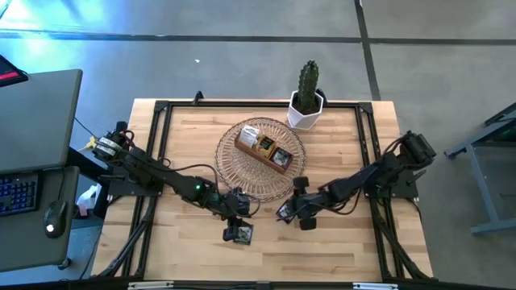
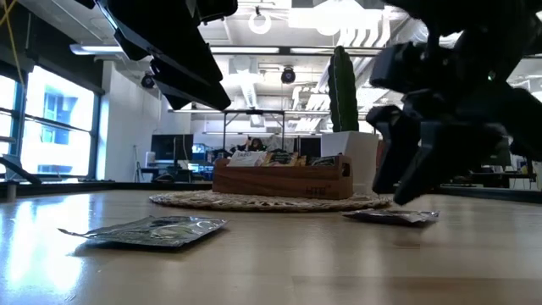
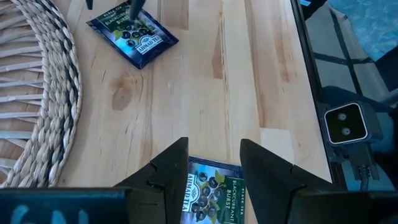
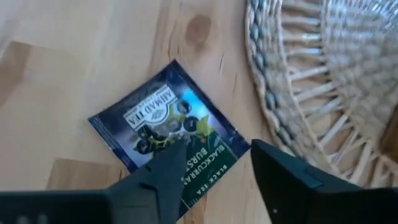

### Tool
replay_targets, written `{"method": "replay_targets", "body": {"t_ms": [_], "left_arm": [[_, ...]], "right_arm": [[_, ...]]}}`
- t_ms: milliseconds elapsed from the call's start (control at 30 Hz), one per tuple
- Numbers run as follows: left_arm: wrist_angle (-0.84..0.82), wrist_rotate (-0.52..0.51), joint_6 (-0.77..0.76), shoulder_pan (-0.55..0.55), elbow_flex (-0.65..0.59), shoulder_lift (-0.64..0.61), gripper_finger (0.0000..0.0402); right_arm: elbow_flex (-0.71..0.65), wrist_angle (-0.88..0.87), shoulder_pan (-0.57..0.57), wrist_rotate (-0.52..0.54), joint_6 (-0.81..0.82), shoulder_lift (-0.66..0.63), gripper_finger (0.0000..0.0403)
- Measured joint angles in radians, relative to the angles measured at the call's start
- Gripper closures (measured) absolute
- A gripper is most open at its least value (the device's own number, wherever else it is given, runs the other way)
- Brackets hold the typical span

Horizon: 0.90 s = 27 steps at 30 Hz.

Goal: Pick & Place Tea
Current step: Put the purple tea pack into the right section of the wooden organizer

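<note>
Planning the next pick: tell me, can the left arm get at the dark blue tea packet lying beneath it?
Probably yes: the left gripper hangs with jaws open right over the dark blue tea packet, which lies flat on bare wood, nothing between.

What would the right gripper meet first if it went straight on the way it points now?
Most likely the dark blackcurrant tea packet lying flat on the table just ahead of the open right gripper. Past it lies the wicker mat, off to one side. How far the gripper stands above the packet is unclear.

I see dark blue berry-printed tea packet (image 4: 166, 124) under my right gripper (image 4: 214, 171), pale woven wicker mat (image 4: 323, 74) beside, light wood table (image 4: 56, 74).
</note>
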Motion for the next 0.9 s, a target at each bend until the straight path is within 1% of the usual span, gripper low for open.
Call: {"method": "replay_targets", "body": {"t_ms": [100,167,300,400,567,633,700,800,900], "left_arm": [[0.000,0.000,0.000,0.000,0.000,0.000,0.0257],[0.000,0.000,0.000,0.000,0.000,0.000,0.0257],[0.000,0.000,-0.001,0.000,0.000,0.000,0.0257],[0.000,0.000,-0.001,0.000,0.000,0.000,0.0257],[0.000,0.000,-0.002,0.000,0.000,0.000,0.0257],[0.000,-0.001,-0.001,0.000,0.000,0.000,0.0257],[0.000,0.000,-0.002,0.000,0.000,0.000,0.0257],[0.000,0.000,-0.001,0.000,0.000,0.000,0.0257],[0.000,0.000,-0.002,0.000,0.000,0.000,0.0257]], "right_arm": [[0.000,0.004,0.000,0.000,0.020,0.028,0.0194],[0.003,0.015,-0.002,0.002,0.023,0.045,0.0184],[0.005,0.039,-0.010,-0.005,0.024,0.066,0.0182],[0.005,0.032,-0.026,-0.038,0.025,0.069,0.0206],[0.006,-0.003,-0.083,-0.192,0.068,0.069,0.0276],[0.006,-0.018,-0.102,-0.233,0.066,0.069,0.0304],[0.006,-0.022,-0.115,-0.252,0.041,0.069,0.0325],[0.005,-0.017,-0.120,-0.245,-0.003,0.069,0.0341],[0.004,-0.015,-0.127,-0.267,-0.003,0.069,0.0338]]}}
